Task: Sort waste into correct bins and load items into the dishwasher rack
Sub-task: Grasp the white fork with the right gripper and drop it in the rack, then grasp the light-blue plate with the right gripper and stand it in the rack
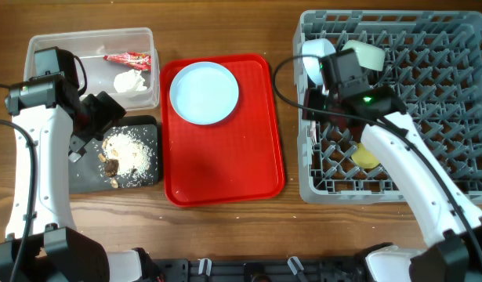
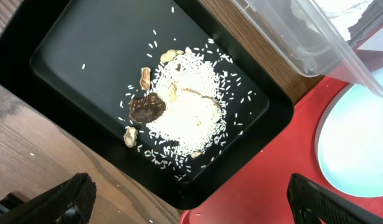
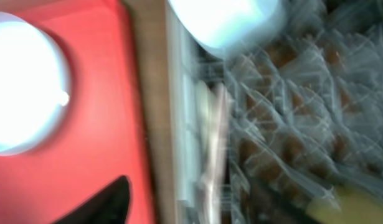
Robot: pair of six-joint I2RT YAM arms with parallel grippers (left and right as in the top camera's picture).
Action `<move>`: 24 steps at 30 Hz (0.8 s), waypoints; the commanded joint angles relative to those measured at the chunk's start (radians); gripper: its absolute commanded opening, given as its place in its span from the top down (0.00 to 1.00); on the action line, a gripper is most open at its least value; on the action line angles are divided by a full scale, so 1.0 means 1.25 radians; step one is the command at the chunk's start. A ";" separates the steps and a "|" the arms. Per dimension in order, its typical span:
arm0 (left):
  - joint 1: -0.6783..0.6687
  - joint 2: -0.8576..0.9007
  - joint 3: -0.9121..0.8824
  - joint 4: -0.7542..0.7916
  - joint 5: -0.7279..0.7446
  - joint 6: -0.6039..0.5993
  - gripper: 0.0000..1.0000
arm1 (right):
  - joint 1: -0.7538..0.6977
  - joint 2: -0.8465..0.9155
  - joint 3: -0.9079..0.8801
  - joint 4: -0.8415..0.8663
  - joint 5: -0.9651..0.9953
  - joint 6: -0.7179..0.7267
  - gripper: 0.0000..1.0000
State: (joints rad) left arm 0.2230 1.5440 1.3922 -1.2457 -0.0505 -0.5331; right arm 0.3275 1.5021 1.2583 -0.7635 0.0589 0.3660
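Pale blue plate (image 1: 204, 92) is set flat on red tray (image 1: 225, 168) | left gripper (image 2: 200, 200) is held spread, empty, over black tray (image 2: 73, 50); plate just rightward, probably nearer it | right gripper (image 1: 338, 72) blurred: fingers partly open

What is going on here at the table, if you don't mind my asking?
The left gripper hovers open over the black tray holding food scraps. The wrapper and napkin lie in the clear tub. The right arm reaches over the rack, while the plate sits on the red tray.
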 commanded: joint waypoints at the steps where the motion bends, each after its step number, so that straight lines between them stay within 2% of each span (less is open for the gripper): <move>1: 0.003 -0.014 0.002 0.001 0.007 0.001 0.00 | 0.052 -0.004 0.034 0.124 -0.139 -0.041 0.30; 11: 0.003 -0.014 0.002 0.000 0.007 0.001 0.00 | 0.217 0.370 0.034 0.480 -0.094 -0.037 0.29; 15: 0.003 -0.014 0.002 0.000 0.007 0.001 0.00 | 0.261 0.450 0.034 0.513 0.045 0.067 0.34; 20: 0.003 -0.014 0.002 0.000 0.007 0.001 0.00 | 0.262 0.503 0.034 0.491 0.045 0.138 0.36; 21: 0.003 -0.014 0.002 0.000 0.007 0.001 0.00 | 0.262 0.508 0.034 0.471 0.046 0.138 0.43; 23: 0.003 -0.014 0.002 0.000 0.007 0.001 0.00 | 0.258 0.505 0.034 0.418 0.049 0.150 0.67; 24: 0.003 -0.014 0.002 0.000 0.007 0.001 0.00 | 0.251 0.497 0.034 0.393 0.052 0.151 0.75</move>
State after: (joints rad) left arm 0.2230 1.5436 1.3922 -1.2465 -0.0467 -0.5331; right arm 0.6537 2.0933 1.3083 -0.2062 0.1066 0.5217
